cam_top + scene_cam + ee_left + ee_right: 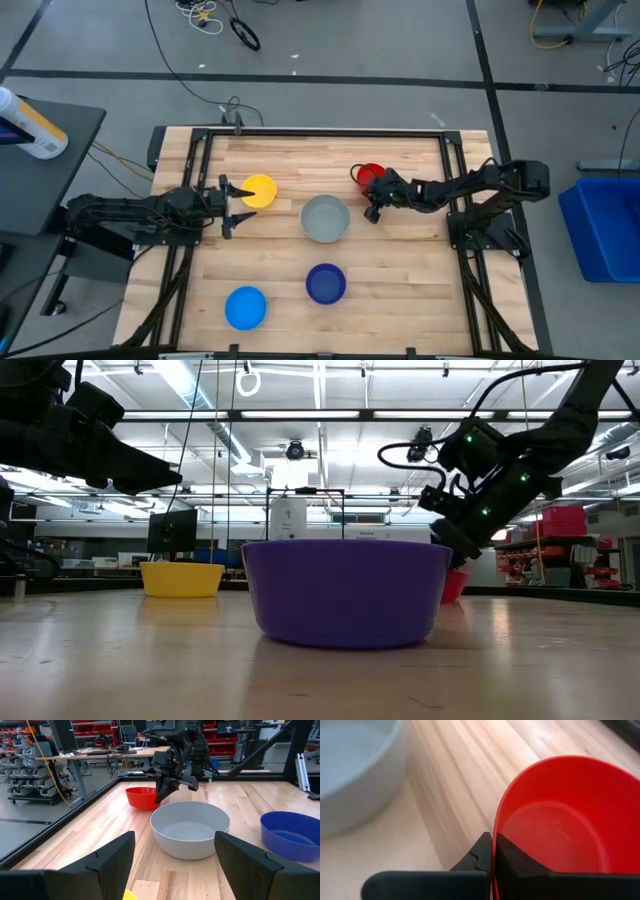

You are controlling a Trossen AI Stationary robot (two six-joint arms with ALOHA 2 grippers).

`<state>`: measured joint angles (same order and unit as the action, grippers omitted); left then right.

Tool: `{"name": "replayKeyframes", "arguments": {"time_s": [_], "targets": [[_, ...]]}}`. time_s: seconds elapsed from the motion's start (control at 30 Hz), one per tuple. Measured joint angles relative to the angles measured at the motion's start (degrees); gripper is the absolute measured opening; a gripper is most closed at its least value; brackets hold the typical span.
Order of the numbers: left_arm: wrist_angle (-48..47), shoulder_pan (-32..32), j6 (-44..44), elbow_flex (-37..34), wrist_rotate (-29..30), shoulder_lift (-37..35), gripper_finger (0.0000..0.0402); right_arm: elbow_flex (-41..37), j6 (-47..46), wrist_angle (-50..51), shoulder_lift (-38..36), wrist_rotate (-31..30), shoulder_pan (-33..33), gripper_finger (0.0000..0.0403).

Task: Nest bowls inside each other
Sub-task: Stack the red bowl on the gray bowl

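Note:
The red bowl (369,173) stands far right of centre on the wooden table, and my right gripper (371,190) is shut on its rim. The grey bowl (325,218) sits mid-table, the yellow bowl (261,191) left of it, and the dark blue bowl (325,283) and light blue bowl (245,307) nearer the front edge. My left gripper (237,205) waits open at the left, just beside the yellow bowl, holding nothing. My right gripper pinches the red bowl's rim (494,837) on the bowl's near side, with one finger (514,862) inside the bowl and the other (481,856) against its outer wall. The fingers slant down from the table's right. The bowl's base appears to rest on the table.
Black frame rails (455,180) run along the table's left, right and far sides. The grey bowl's wall (355,780) lies close to the left of the red bowl. Bare wood lies between the bowls at centre front.

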<state>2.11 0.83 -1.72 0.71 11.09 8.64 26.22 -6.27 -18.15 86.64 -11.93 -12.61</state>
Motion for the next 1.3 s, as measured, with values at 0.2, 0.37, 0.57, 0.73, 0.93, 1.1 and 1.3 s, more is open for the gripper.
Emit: {"name": "replayKeyframes", "arguments": {"time_s": [0.2,0.37,0.57,0.73,0.93,1.1,1.3], "targets": [[-0.1,0.0,0.0,0.0,0.0,0.0,0.0283,1.5,0.2,-3.3,0.1,0.7,2.5,0.0004],[-0.1,0.0,0.0,0.0,0.0,0.0,0.0283,5.0,2.4,-3.3,0.1,-1.3,5.1,0.0002],[-0.1,0.0,0.0,0.0,0.0,0.0,0.0283,9.8,4.8,-2.2,0.1,-1.6,7.5,0.0002],[-0.1,0.0,0.5,0.0,0.0,0.0,0.0283,13.0,5.2,-0.9,0.1,-1.5,10.1,0.0002],[-0.1,0.0,0.9,0.0,0.0,0.0,0.0283,14.9,3.3,-1.0,0.1,1.1,14.3,0.0002],[-0.1,0.0,0.9,0.0,0.0,0.0,0.0283,14.9,-0.4,-0.8,0.1,1.5,16.5,0.0002],[-0.1,0.0,0.9,0.0,0.0,0.0,0.0283,14.9,-3.2,-4.3,2.6,2.4,17.6,0.0002]]}}
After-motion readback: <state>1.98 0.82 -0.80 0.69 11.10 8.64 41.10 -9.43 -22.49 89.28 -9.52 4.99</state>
